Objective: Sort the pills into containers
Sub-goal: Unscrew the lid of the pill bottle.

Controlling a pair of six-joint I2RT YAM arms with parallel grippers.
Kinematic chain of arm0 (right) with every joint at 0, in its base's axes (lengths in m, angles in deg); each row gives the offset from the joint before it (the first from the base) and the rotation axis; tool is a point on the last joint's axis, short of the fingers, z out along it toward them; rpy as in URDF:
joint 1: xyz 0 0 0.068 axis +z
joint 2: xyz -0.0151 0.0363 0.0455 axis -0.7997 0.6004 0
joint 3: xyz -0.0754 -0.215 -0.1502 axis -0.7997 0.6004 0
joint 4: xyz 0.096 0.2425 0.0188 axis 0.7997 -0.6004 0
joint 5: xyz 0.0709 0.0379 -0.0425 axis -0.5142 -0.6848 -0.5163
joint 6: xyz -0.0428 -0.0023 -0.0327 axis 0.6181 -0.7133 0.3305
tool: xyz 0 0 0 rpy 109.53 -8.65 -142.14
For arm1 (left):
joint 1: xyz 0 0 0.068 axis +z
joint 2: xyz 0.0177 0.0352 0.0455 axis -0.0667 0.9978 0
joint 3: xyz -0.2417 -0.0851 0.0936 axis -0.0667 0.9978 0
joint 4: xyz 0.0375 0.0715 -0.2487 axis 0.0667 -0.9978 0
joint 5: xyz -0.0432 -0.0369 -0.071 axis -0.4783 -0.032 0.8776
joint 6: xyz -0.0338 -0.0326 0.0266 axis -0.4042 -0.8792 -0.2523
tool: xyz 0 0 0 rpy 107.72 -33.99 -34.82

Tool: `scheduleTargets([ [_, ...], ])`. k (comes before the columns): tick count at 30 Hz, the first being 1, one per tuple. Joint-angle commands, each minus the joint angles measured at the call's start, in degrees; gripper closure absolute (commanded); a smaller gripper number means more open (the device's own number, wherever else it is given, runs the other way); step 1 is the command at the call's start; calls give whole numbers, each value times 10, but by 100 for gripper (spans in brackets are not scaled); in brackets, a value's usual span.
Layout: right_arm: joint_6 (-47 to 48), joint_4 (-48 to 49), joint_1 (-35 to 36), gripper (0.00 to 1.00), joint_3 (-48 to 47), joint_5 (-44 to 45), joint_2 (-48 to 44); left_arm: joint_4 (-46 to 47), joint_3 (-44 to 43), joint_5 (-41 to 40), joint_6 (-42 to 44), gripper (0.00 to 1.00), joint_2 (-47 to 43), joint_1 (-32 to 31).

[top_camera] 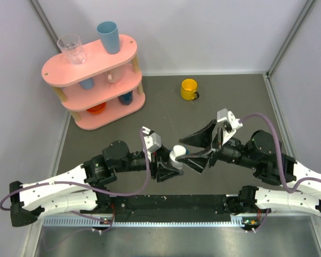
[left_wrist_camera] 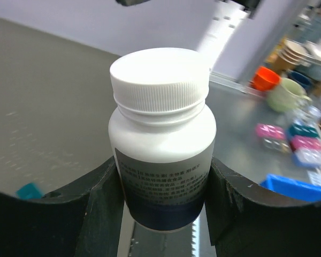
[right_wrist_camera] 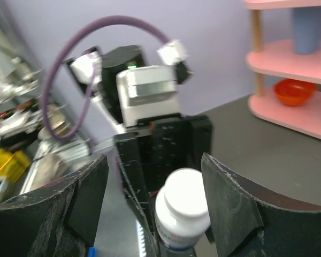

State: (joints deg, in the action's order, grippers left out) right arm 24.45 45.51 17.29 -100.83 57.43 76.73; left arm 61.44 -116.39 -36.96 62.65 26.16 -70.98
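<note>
1. Progress looks early. The white bottle (left_wrist_camera: pixel 160 160) has its ribbed cap (left_wrist_camera: pixel 159 75) on, no loose pills show in any view, and nothing is seen sorted. By my judgement, opening, pouring and dividing all remain.
2. Whereabouts of the pill box are uncertain. A small teal shape low on the worktop (top_camera: pixel 230 101), at the left of the left wrist view, may be it, but it is too blurred to be sure. The top view shows a small blue piece of something just right of the bottle, between the two grippers, which may be it too.
3. The left gripper (top_camera: pixel 173 163) reaches in from the left. Its jaws are clamped on the bottle's labelled body and hold it roughly upright near the worktop's front edge.
4. The right gripper (top_camera: pixel 187 151) comes in from the right, facing the left one. Its jaws are spread either side of the cap with gaps on both sides, gripping nothing.
</note>
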Motion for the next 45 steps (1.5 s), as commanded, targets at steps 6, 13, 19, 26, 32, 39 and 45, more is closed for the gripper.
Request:
scheduleTargets([
  [6, -32, -93, 4, 30, -75, 309, 44, -61, -45, -235, 36, 100, -26, 0],
  [13, -64, -95, 4, 30, -92, 347, 79, -63, -41, -257, 33, 100, -14, 0],
  [19, -81, -98, 4, 30, -102, 361, 104, -70, -46, -260, 30, 100, -5, 0],
  [26, -90, -94, 4, 30, -108, 350, 122, -71, -45, -261, 29, 100, -4, 0],
  [32, -101, -94, 4, 31, -106, 339, 134, -67, -44, -262, 28, 100, -3, 0],
  [39, -106, -95, 4, 33, -106, 324, 144, -66, -43, -258, 28, 100, 0, 0],
  [45, -108, -94, 4, 36, -106, 313, 151, -66, -43, -259, 28, 100, -2, 0],
])
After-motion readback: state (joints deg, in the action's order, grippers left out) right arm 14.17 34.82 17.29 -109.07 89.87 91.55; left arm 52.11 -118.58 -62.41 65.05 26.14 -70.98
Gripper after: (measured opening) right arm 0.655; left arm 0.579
